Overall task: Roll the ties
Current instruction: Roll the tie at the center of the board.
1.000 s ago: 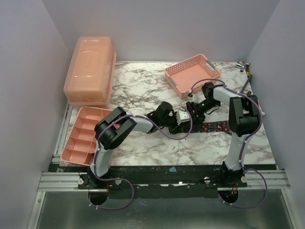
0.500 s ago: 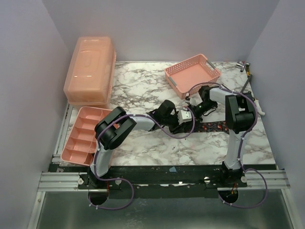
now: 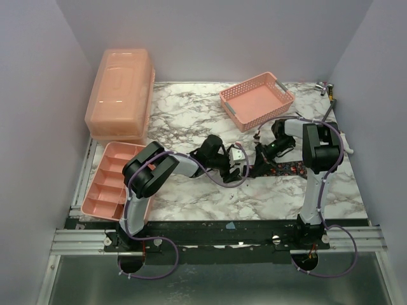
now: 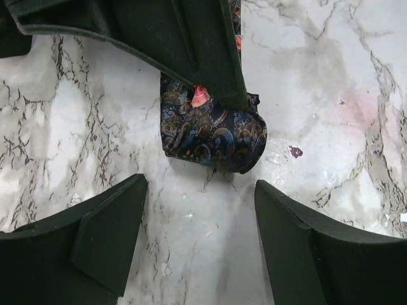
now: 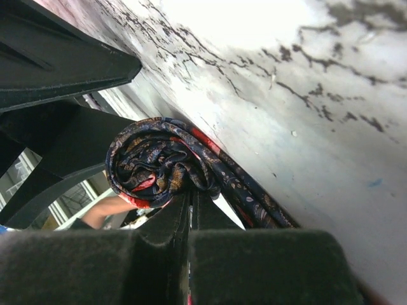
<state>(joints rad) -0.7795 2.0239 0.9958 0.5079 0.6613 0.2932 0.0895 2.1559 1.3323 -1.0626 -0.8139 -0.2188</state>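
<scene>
The tie [image 5: 156, 159] (coiled end) pinched by right end effector [image 5: 191, 198] — left end effector [image 4: 200, 206] spread wide.

You have one tie [image 3: 294, 168], one pink mesh basket [image 3: 254, 98], one lidded pink box [image 3: 119, 92] and one divided tray [image 3: 113, 181].

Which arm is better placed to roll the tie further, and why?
Right. The right gripper is shut on the coiled end of the tie, so turning it would probably wind on more of the strip. The left gripper is open, apart from the coil and holding nothing.
</scene>
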